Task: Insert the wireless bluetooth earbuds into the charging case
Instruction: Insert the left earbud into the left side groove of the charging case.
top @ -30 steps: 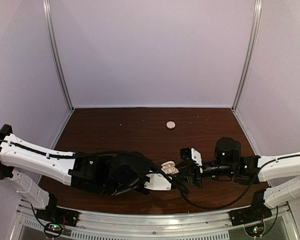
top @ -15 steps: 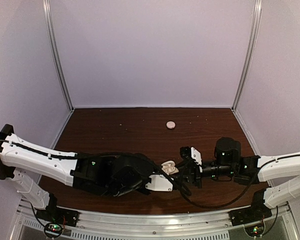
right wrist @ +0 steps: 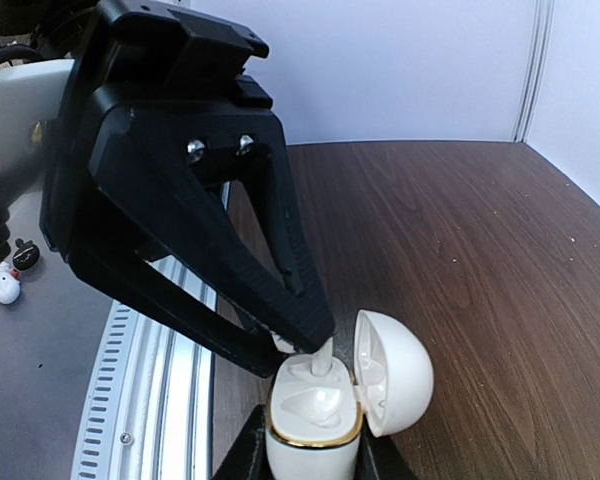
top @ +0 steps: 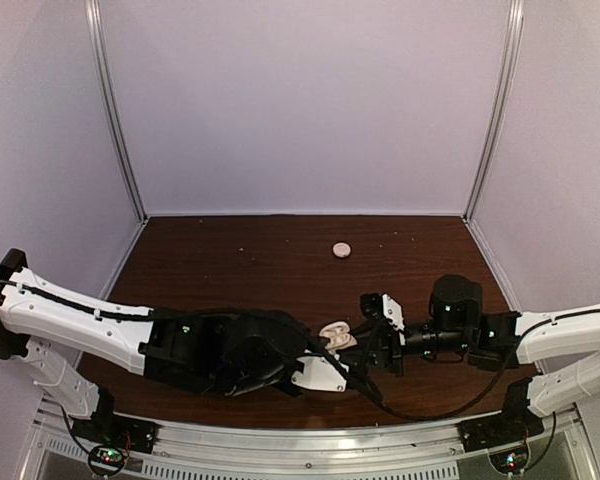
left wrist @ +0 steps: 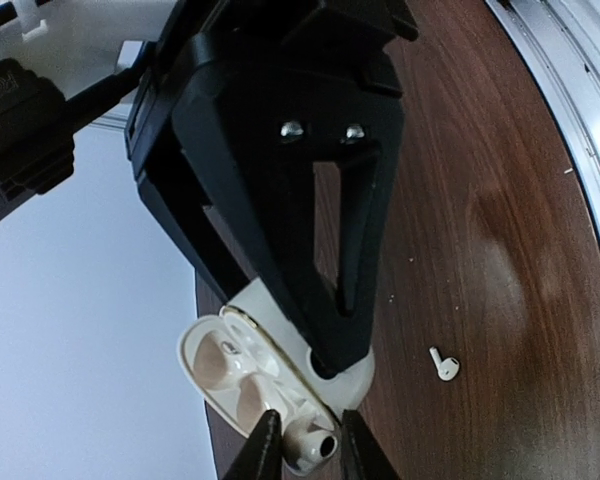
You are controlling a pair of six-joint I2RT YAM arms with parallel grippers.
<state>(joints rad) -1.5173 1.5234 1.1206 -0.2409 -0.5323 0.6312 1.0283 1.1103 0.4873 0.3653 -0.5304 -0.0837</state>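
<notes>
Since a second ago, the left arm's wrist has been shifted slightly toward the near edge of the table [top: 280, 265]. The left gripper [top: 323, 348] has been brought closer against the charging case [top: 335, 331]. The case is kept at the same spot, near the front middle, by the right gripper [top: 360, 340].

From the left wrist, the held earbud [left wrist: 310, 447] is seen between the left fingertips, at the rim of the open case. Whether the pads are pressed on it or just slackened cannot be told, since the contact falls at the picture's bottom edge. A loose earbud [left wrist: 443, 365] is laid flat on the wood near the case, its stem pointed up and left in that picture. Both are judged feather-light, hard and glossy, so easily flicked away or dropped. The bulb end is best pinched and the stem left free.

From the right wrist, the right jaws are seen clamped on the lower body of the case. It is held upright, mouth toward the left gripper, with the lid [right wrist: 392, 372] swung open to the right. The held earbud's long axis is set nearly along the case's depth, its lower end at a well. The case is judged stiff but slippery, best gripped on its flanks, clear of the hinge.
</notes>
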